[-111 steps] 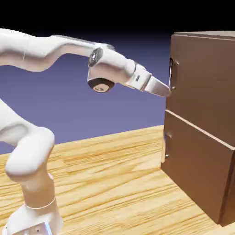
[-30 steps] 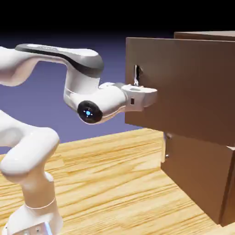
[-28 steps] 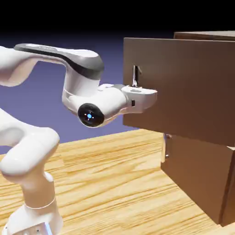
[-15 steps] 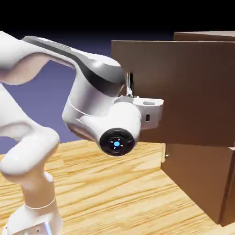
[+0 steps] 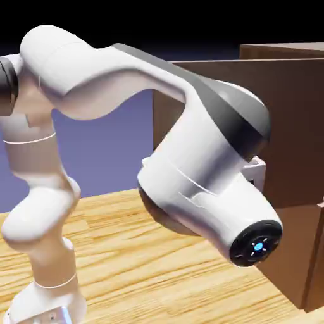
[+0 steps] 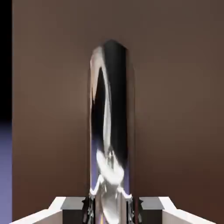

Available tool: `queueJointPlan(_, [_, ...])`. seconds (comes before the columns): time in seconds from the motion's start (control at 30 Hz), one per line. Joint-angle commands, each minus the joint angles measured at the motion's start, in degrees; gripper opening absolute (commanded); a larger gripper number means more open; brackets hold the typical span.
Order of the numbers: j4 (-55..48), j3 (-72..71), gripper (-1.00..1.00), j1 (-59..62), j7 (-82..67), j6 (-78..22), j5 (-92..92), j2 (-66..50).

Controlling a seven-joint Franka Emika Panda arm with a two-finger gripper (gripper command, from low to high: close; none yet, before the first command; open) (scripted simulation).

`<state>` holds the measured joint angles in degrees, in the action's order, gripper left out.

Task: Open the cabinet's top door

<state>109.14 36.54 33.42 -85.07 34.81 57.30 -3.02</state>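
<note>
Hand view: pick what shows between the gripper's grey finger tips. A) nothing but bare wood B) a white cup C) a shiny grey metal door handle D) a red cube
C: the shiny grey metal handle rises between the gripper tips, against the brown top door.

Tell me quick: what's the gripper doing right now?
Gripper: shut on the shiny grey metal handle of the flat brown top door.

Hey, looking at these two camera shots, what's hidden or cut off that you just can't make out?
- Exterior view: the hand and the door handle are hidden behind the arm's big white wrist.
- Exterior view: the lower panel is mostly blocked by the arm; the cabinet is cut off at the right edge.
- Hand view: of the cabinet, only the handle and top door show; the handle's lower end runs off the bottom edge.
</note>
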Motion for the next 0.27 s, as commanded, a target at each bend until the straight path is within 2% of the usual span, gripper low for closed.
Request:
queueJointPlan(0.0, [-2.08,0.04,-1.00,0.40,-0.86,-1.68,-0.16,-1.88])
queueJointPlan(0.2, [-12.96,-0.73,-1.00,3.47,-4.97,-9.76,-0.99,-10.98])
queueJointPlan(0.23, [-12.96,-0.73,1.00,3.47,-4.97,-9.76,-0.99,-10.98])
